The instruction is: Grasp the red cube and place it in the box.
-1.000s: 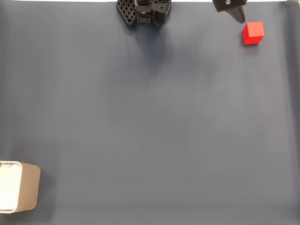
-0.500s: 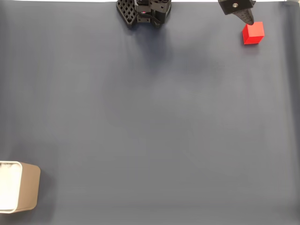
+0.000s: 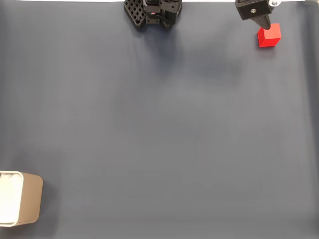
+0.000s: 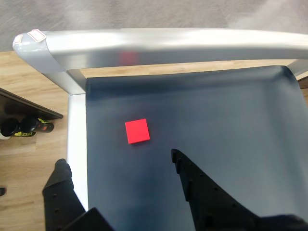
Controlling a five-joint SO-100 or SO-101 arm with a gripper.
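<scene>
The red cube sits on the dark mat at the far top right of the fixed view. My gripper hangs just up and left of it, one black finger tip close to the cube's top-left corner. In the wrist view the gripper is open, its two black fingers spread wide, and the red cube lies on the mat just beyond them, nearer the right finger, untouched. The box, tan-walled with a white inside, stands at the bottom left edge of the fixed view, far from the cube.
A second black gripper sits at the top centre. A silver metal rail borders the mat right behind the cube, with a wooden floor beyond the table edge. Open dark mat stretches between cube and box.
My gripper has moved rightward along the top edge, closing in on the red cube. The cube and the box have not moved.
</scene>
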